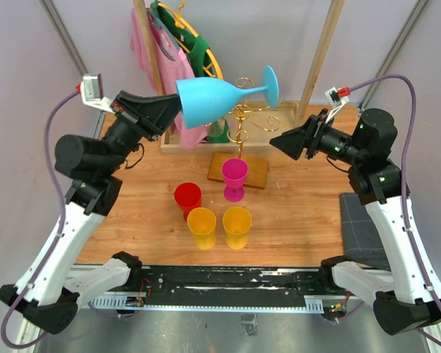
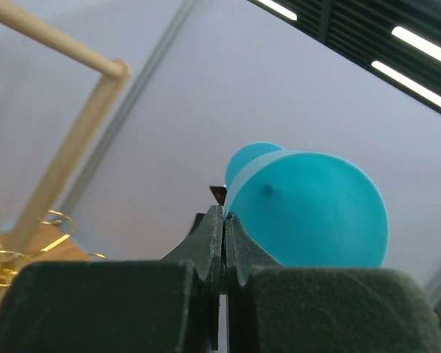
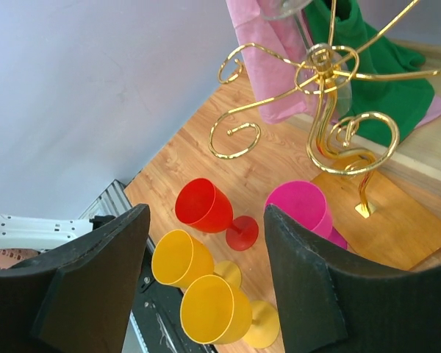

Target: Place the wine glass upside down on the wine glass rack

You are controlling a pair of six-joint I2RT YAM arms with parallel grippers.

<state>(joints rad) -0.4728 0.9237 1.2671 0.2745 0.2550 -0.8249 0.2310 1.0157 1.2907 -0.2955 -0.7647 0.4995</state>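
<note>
A light-blue wine glass (image 1: pixel 209 99) hangs in the air on its side, its foot pointing right just above the top of the gold wine glass rack (image 1: pixel 242 121). My left gripper (image 1: pixel 178 110) is shut on the rim of its bowl. In the left wrist view the blue bowl (image 2: pixel 309 213) fills the space past the left gripper (image 2: pixel 226 213), with the rack's curled arms (image 2: pixel 7 250) low at the left. My right gripper (image 1: pixel 273 141) stands open to the right of the rack, holding nothing. The right wrist view looks past the right gripper (image 3: pixel 206 213) at the rack (image 3: pixel 323 95).
Pink (image 1: pixel 234 175), red (image 1: pixel 187 197) and two yellow glasses (image 1: pixel 201 224) (image 1: pixel 237 224) stand upright in front of the rack's wooden base (image 1: pixel 256 170). Behind is a wooden clothes rail (image 1: pixel 320 59) with pink and green garments (image 1: pixel 169 51) on hangers.
</note>
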